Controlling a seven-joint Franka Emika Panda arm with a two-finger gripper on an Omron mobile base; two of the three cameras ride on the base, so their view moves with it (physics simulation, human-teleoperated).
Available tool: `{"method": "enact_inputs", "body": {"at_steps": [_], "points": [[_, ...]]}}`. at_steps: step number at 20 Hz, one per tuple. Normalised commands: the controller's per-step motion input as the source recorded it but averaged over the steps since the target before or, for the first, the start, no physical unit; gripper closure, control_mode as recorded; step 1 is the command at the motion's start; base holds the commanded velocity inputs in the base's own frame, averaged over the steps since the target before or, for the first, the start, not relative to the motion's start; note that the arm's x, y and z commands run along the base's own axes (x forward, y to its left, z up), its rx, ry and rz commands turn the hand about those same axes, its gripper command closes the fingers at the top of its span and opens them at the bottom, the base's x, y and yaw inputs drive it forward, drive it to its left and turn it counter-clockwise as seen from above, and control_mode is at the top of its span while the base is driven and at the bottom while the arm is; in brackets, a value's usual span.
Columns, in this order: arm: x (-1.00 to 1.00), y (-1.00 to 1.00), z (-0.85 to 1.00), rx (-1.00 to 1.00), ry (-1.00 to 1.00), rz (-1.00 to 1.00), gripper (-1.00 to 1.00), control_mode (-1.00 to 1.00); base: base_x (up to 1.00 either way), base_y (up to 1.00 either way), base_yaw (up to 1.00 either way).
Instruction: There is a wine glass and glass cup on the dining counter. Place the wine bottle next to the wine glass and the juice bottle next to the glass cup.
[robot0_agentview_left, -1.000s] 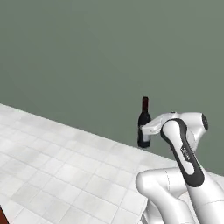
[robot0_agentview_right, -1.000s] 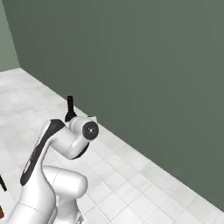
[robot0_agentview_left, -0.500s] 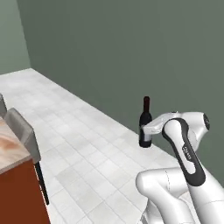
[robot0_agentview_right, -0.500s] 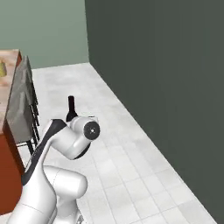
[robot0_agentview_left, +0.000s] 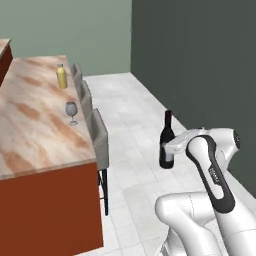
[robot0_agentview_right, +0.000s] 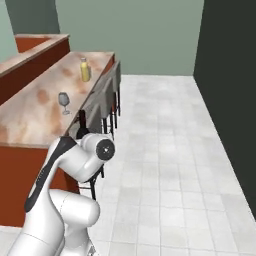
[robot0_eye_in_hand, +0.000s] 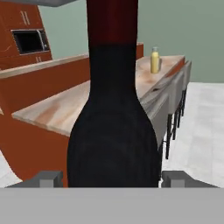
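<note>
Hand (robot0_agentview_left: 172, 150): clamped around the wine bottle (robot0_agentview_left: 167, 141), held upright in the air above the tiled floor (robot0_agentview_left: 135, 115), apart from the counter (robot0_agentview_left: 30, 135). Wine glass (robot0_agentview_left: 72, 112): upright near the counter's stool-side edge. Juice bottle (robot0_agentview_left: 61, 76): upright farther along that edge, toward the far end.

juice bottle (robot0_agentview_left: 61, 76) behind wine glass (robot0_agentview_left: 72, 111), on dining counter (robot0_agentview_left: 30, 130)

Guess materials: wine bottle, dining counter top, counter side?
Wine bottle, held by the gripper: looks like dark, near-black glass, dull red neck; little gloss rendered. Dining counter top: polished stone look, beige-brown marbling. Counter side: flat reddish-brown, likely stained wood or laminate; no grain visible.
</note>
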Motion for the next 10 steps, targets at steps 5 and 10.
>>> {"method": "enact_inputs", "body": {"at_steps": [5,10], "points": [[0.00,0.00,0.00,0.00,0.00,0.00,1.00,1.00,0.60,0.07,0.53],[0.00,0.00,0.00,0.00,0.00,0.00,1.00,1.00,0.57,0.19,0.32]]}}
